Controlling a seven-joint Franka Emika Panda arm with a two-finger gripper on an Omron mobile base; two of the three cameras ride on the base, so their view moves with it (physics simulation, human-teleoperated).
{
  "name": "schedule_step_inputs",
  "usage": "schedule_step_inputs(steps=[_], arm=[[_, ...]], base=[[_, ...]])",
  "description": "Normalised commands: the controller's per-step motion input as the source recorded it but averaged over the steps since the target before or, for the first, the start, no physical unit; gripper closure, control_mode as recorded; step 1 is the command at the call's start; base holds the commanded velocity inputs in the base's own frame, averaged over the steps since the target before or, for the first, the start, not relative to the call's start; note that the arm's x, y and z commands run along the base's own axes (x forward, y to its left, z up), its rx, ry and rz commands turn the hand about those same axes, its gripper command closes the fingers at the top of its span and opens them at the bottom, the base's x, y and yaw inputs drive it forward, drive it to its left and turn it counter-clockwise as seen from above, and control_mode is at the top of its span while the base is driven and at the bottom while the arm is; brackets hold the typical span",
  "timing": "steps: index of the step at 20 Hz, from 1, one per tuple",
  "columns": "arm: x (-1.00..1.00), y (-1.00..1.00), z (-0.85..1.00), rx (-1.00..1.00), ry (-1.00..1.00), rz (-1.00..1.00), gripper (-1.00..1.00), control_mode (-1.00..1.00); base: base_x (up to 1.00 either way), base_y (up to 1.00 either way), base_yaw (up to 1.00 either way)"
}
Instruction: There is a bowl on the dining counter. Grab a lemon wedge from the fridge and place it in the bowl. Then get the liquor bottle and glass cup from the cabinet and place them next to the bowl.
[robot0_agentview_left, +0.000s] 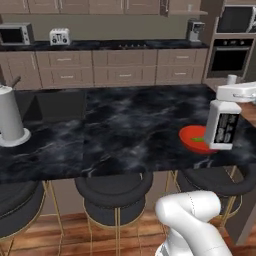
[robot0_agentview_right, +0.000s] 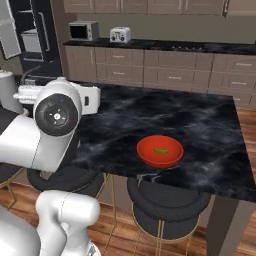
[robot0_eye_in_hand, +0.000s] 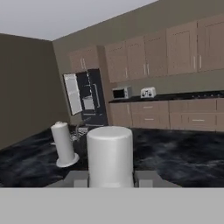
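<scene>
A white liquor bottle (robot0_eye_in_hand: 110, 155) with a dark label fills the lower centre, grasped by the gripper (robot0_agentview_left: 235, 93), in the air well short of the red round bowl (robot0_agentview_right: 160, 151) on the black marble dining counter (robot0_agentview_left: 130, 125).

The table (robot0_agentview_left: 125, 125) is viewed from behind and above by both base cameras, from 7 and 5 o'clock, and the red bowl (robot0_agentview_right: 160, 151) is shared between them. From the hand camera, a level look toward the fridge (robot0_eye_in_hand: 87, 98) is taken, close over a white cap (robot0_eye_in_hand: 110, 155).
</scene>
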Motion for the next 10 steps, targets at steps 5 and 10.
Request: schedule_step_inputs(steps=[5,10], arm=[[0.0,0.0,0.0,0.0,0.0,0.0,1.0,1.0],[0.25,0.02,-0.05,-0.04,-0.03,-0.06,1.0,-1.0]], base=[[0.54,0.8,-0.36],[0.41,0.25,-0.16]])
